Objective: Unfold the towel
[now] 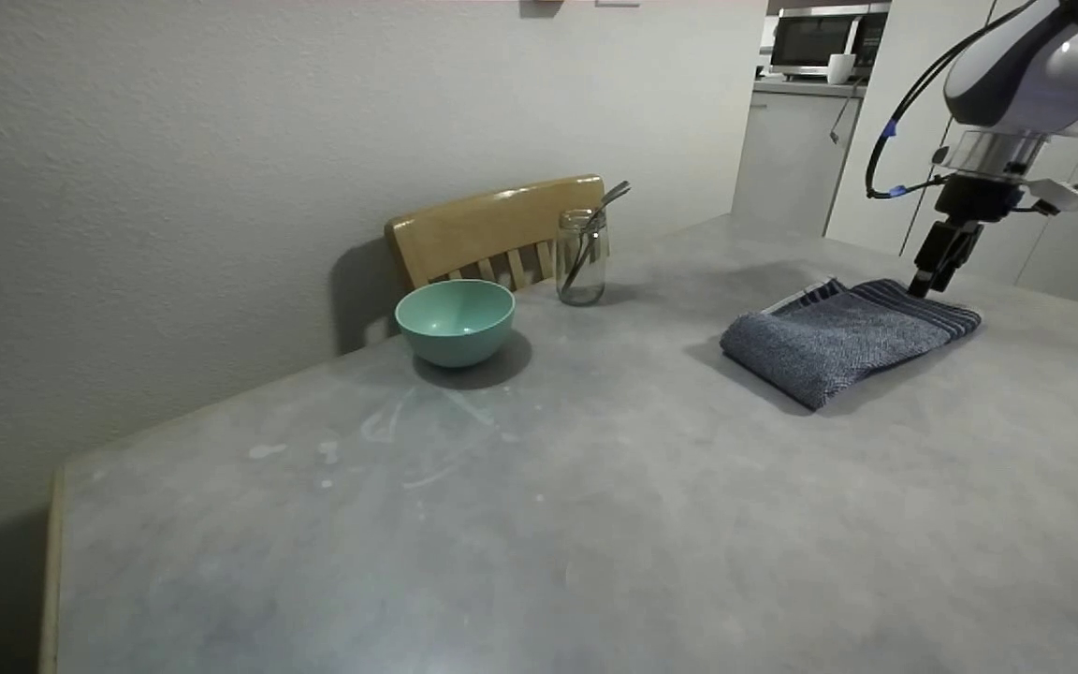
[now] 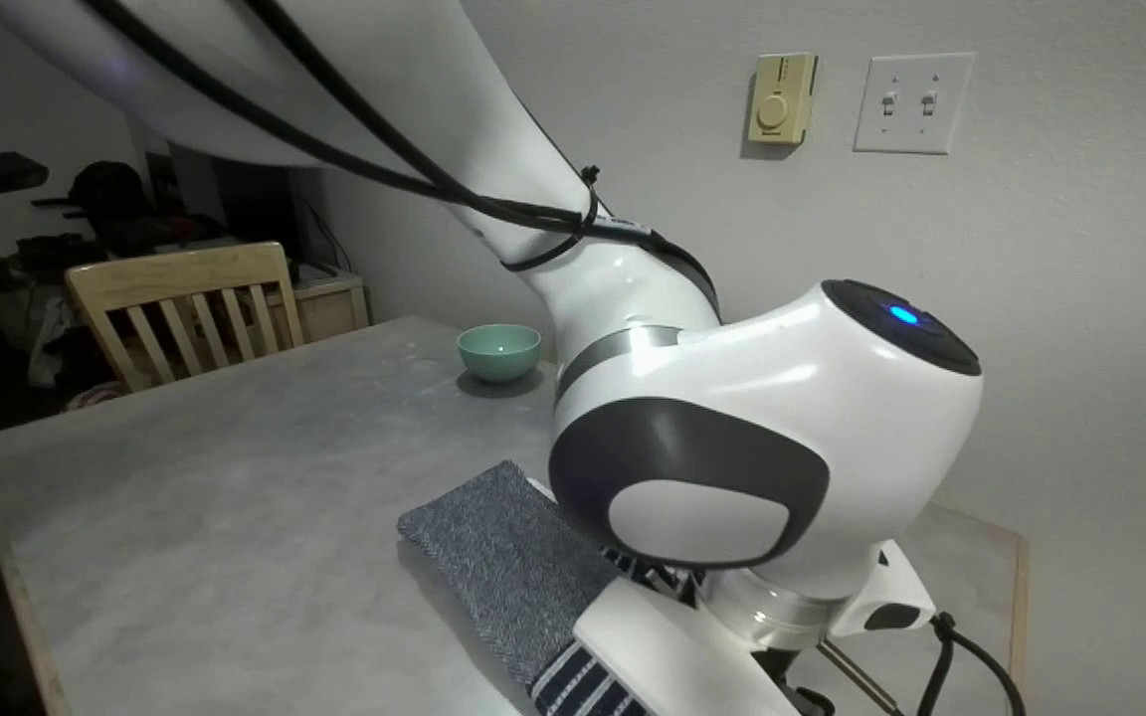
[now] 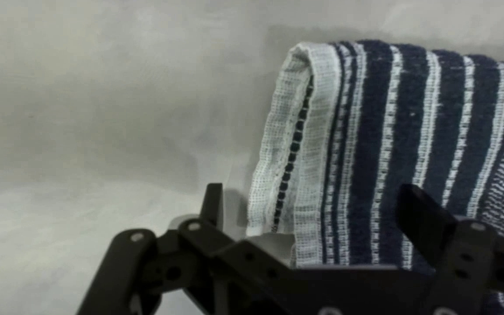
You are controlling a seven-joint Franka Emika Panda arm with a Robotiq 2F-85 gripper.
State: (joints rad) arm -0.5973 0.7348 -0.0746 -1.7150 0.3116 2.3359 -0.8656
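Observation:
The slate blue-grey towel (image 1: 848, 337) lies folded on the table (image 1: 539, 524), its striped end under my gripper (image 1: 928, 281). In an exterior view the arm hides part of the towel (image 2: 513, 567). In the wrist view the towel's striped end (image 3: 409, 118) shows a white hem, folded over at the left with a gap between layers. My gripper (image 3: 312, 190) is open and empty. Its left finger is over bare table just left of the hem; its right finger is over the dark stripes. Whether the fingertips touch the cloth or table, I cannot tell.
A teal bowl (image 1: 455, 323) stands near the wall side of the table; it also shows in an exterior view (image 2: 498, 353). A glass jar with utensils (image 1: 582, 262) stands near the table edge by a wooden chair (image 1: 492, 229). Another chair (image 2: 185, 268) stands at the far edge.

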